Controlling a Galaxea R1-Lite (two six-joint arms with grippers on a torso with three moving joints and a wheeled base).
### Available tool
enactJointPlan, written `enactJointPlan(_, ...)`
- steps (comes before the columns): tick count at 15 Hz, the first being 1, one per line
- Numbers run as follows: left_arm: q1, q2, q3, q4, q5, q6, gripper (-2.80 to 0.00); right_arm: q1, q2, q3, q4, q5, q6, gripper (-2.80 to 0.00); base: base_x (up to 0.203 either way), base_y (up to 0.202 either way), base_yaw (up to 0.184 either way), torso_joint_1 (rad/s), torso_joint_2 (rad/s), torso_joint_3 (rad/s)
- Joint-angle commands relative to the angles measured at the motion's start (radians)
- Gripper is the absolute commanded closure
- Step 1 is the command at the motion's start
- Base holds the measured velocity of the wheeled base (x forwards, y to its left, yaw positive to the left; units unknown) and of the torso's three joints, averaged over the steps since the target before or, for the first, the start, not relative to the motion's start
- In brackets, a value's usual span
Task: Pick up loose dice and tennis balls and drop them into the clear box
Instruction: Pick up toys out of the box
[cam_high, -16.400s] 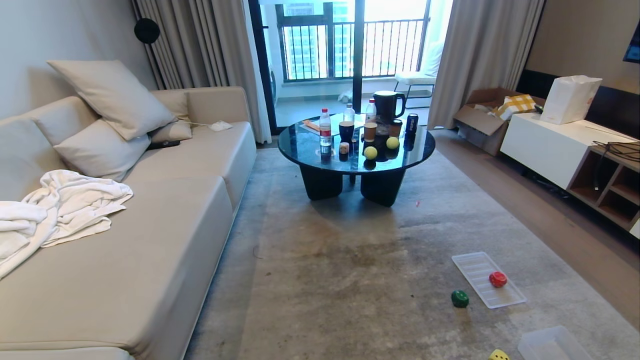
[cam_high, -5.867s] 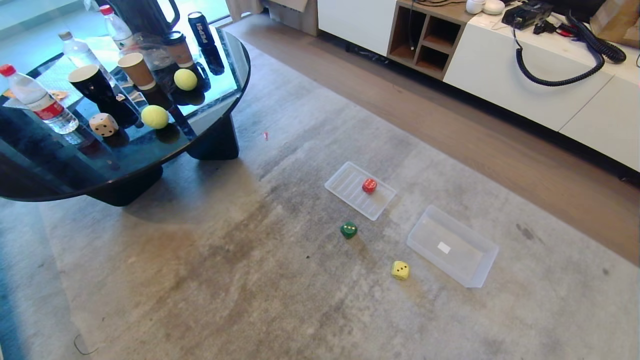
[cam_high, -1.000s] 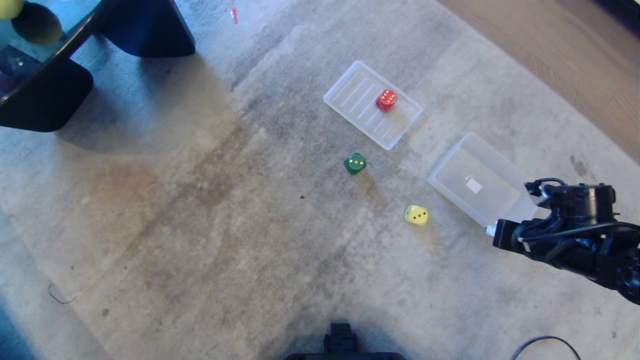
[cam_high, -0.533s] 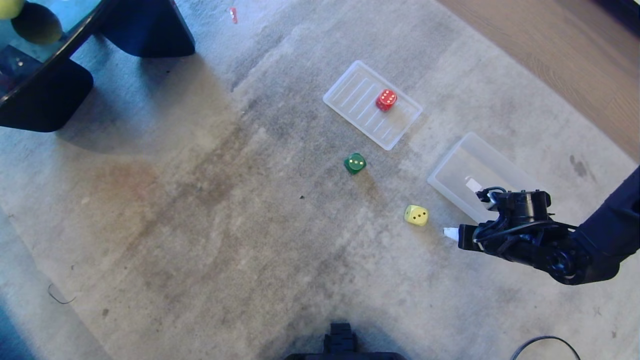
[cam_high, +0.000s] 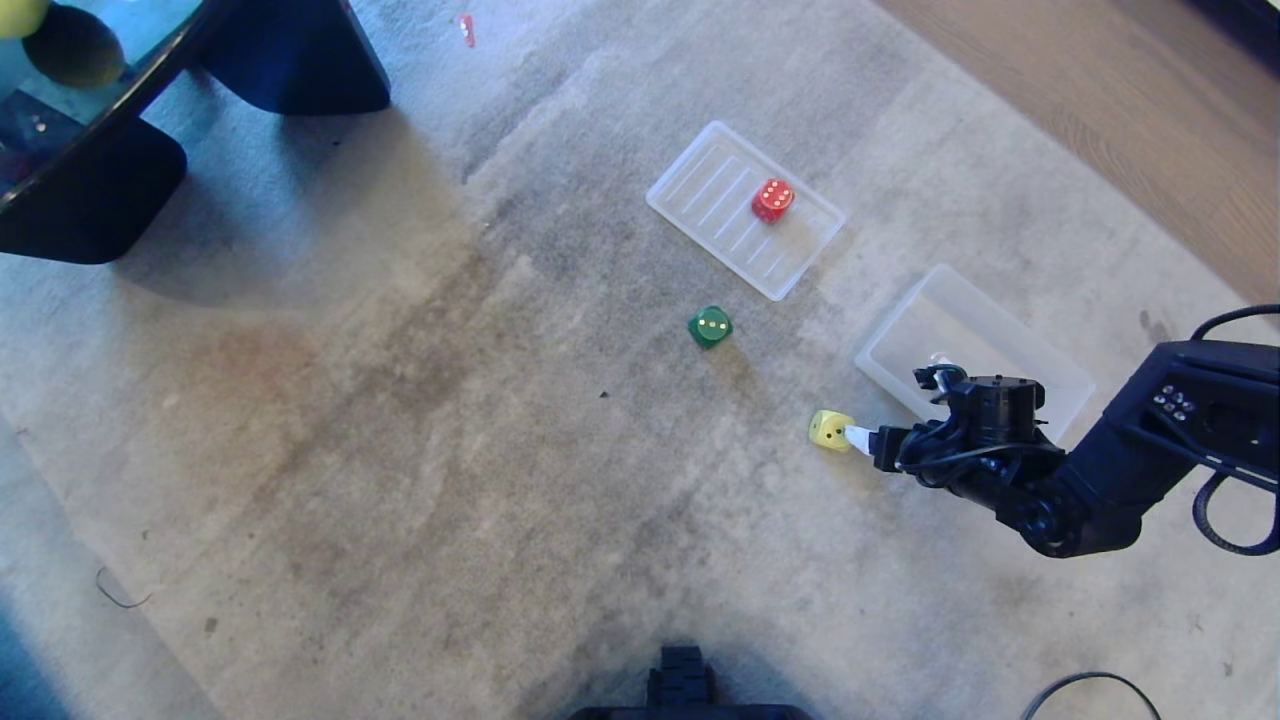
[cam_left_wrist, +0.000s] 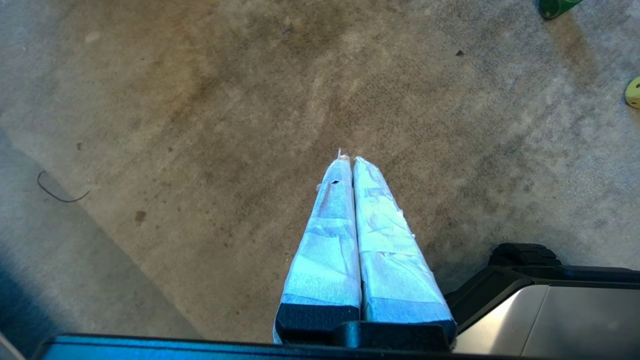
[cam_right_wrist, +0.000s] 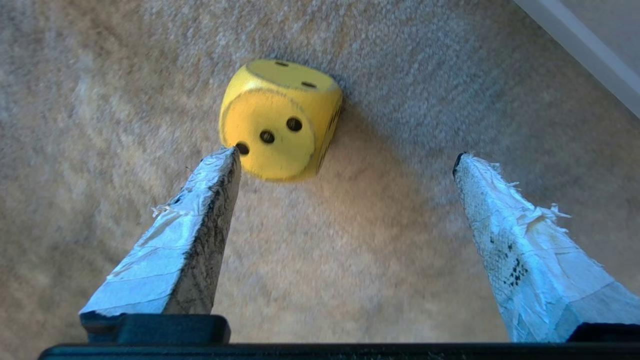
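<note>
The yellow die (cam_high: 831, 430) lies on the carpet just left of the clear box (cam_high: 900, 345). My right gripper (cam_high: 866, 437) reaches in low from the right, open, with one fingertip at the die's edge. In the right wrist view the yellow die (cam_right_wrist: 280, 117) sits just beyond the spread fingers, near one fingertip (cam_right_wrist: 227, 160), and nothing is between them. The green die (cam_high: 710, 327) rests alone further left. The red die (cam_high: 773, 199) sits on the ribbed tray (cam_high: 710, 190). A tennis ball (cam_high: 18, 12) shows on the table. My left gripper (cam_left_wrist: 348, 159) hangs shut over bare carpet.
The black glass table (cam_high: 90, 190) stands at the far left, with its legs on the carpet. Wooden floor (cam_high: 1100, 100) runs along the far right. A black cable loop (cam_high: 1090, 690) lies near the front right edge. A small red scrap (cam_high: 466, 28) lies on the carpet.
My right arm has swept left from the clear box's near corner to the yellow die. Its fingers have spread apart. The dice and the box have not moved.
</note>
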Motion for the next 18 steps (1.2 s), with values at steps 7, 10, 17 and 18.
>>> enactJointPlan(7,0.000,0.000,0.000,0.000,0.000,0.000,0.00,0.017,0.031,-0.056,-0.013,0.051,0.001,-2.80,0.000,0.000,0.000,0.000,0.00,0.000)
enactJointPlan(10,0.000,0.000,0.000,0.000,0.000,0.000,0.00,0.037,0.076,-0.091,-0.013,0.053,0.002,-2.80,0.000,0.000,0.000,0.000,0.00,0.000)
enactJointPlan(17,0.000,0.000,0.000,0.000,0.000,0.000,0.00,0.048,0.161,-0.179,-0.014,0.044,-0.004,-2.80,0.000,0.000,0.000,0.000,0.00,0.000)
enactJointPlan(18,0.000,0.000,0.000,0.000,0.000,0.000,0.00,0.048,0.175,-0.193,-0.014,0.033,-0.004,-2.80,0.000,0.000,0.000,0.000,0.00,0.000)
